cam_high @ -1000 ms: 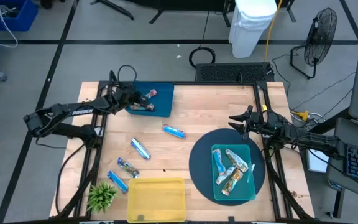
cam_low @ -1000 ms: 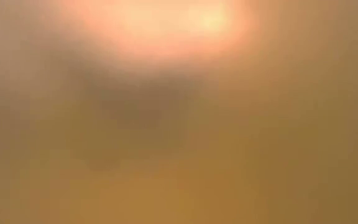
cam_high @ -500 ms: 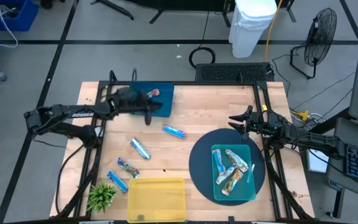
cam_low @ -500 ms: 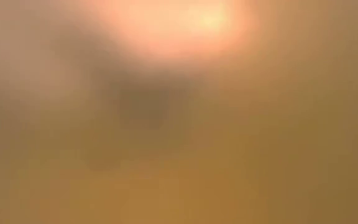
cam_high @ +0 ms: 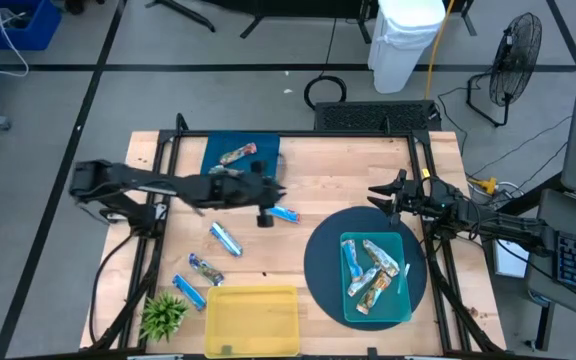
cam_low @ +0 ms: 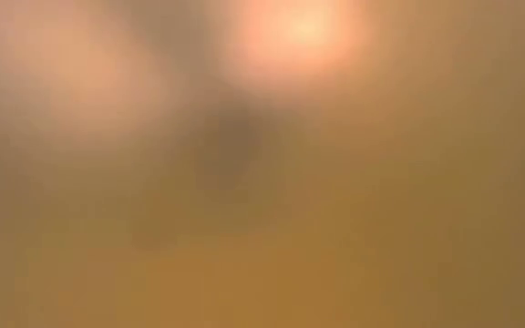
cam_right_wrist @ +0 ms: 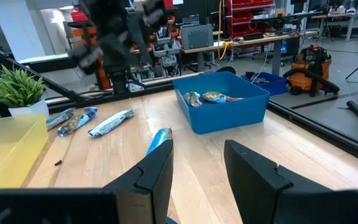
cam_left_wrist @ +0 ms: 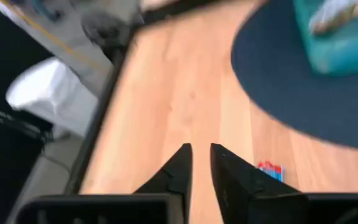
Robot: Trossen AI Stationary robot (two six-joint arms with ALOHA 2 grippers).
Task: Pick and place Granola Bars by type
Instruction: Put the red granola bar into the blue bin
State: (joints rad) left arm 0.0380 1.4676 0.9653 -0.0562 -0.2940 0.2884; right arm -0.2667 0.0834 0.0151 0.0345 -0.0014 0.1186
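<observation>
Granola bars lie in three places. Two are in the blue tray (cam_high: 240, 160) at the far side, several in the teal tray (cam_high: 376, 278) on the round dark mat (cam_high: 318, 262), and loose ones lie on the wood. One blue-silver bar (cam_high: 282, 212) lies mid-table. My left gripper (cam_high: 265, 217) hovers just left of it, its fingers (cam_left_wrist: 185, 163) a narrow gap apart with nothing between them. That bar's end (cam_left_wrist: 270, 170) shows beside the fingers. My right gripper (cam_high: 376, 196) waits open at the right edge, empty (cam_right_wrist: 197, 152).
Three more bars (cam_high: 225, 238) (cam_high: 206, 268) (cam_high: 188, 291) lie at the near left. A yellow tray (cam_high: 253, 320) and a small green plant (cam_high: 163, 315) stand at the near edge. The low view is a blur and shows nothing.
My left gripper has left the blue tray and swung toward the table's right and near side, reaching out to the middle of the table beside the blue-silver bar. The right arm has kept still.
</observation>
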